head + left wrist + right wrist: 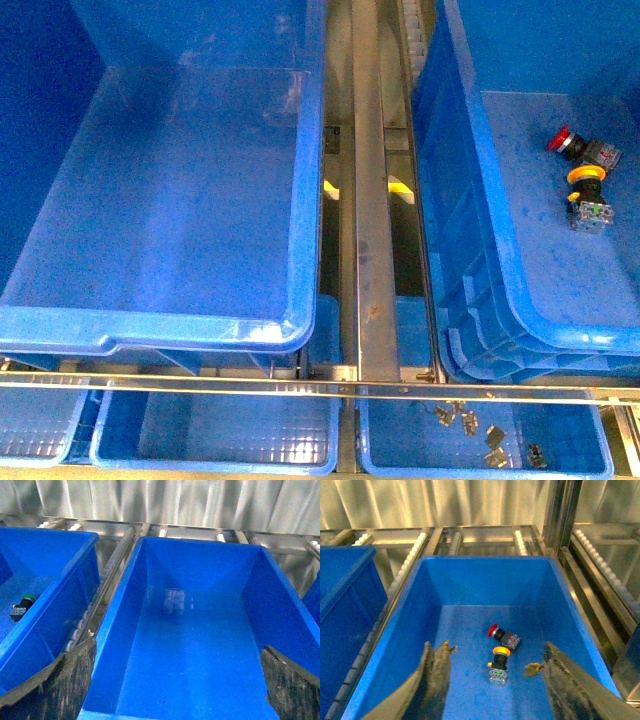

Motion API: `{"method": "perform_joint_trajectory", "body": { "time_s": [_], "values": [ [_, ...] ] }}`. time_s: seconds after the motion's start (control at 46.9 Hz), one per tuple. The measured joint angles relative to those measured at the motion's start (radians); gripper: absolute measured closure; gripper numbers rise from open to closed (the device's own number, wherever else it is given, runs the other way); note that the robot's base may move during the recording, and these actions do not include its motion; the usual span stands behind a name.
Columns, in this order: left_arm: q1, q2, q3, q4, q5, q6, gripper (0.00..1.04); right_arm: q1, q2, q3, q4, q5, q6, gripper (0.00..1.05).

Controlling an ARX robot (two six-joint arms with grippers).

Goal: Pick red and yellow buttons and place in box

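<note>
Right gripper (492, 680) jaws spread wide, holding nothing, above the right-hand box (400, 630) where the yellow button (499, 661) lies just beside the red button (501, 635) beyond it; left gripper (175, 687) jaws likewise wide, over a bare blue bin (280, 595).

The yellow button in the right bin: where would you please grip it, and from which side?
Probably across the black neck just behind the cap of the yellow button, coming from above: it lies on its side, close against the red button.
</note>
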Motion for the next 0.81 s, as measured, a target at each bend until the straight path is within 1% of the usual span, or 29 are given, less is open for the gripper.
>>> {"method": "perform_joint_trajectory", "body": {
  "time_s": [0.064, 0.085, 0.149, 0.192, 0.235, 0.341, 0.811],
  "values": [
    [0.0, 0.0, 0.0, 0.0, 0.0, 0.0, 0.08, 0.027, -0.042, -0.01, -0.031, 0.023, 0.0, 0.69],
    [0.0, 0.0, 0.0, 0.0, 0.0, 0.0, 0.08, 0.033, -0.051, -0.013, -0.04, 0.03, 0.0, 0.72],
    [0.0, 0.0, 0.0, 0.0, 0.0, 0.0, 0.08, 0.057, -0.067, -0.033, -0.027, 0.051, 0.0, 0.88],
    [0.0, 0.0, 0.0, 0.0, 0.0, 0.0, 0.08, 0.082, -0.087, -0.033, -0.037, 0.095, -0.001, 0.95],
    [0.0, 0.0, 0.0, 0.0, 0.0, 0.0, 0.08, 0.127, -0.11, -0.033, -0.058, 0.15, -0.002, 1.02],
    [0.0, 0.0, 0.0, 0.0, 0.0, 0.0, 0.08, 0.174, -0.154, -0.033, -0.094, 0.16, -0.003, 1.01],
    [0.0, 0.0, 0.0, 0.0, 0.0, 0.0, 0.08, 0.179, -0.321, -0.033, -0.262, 0.171, -0.003, 1.01]
  ]
}}
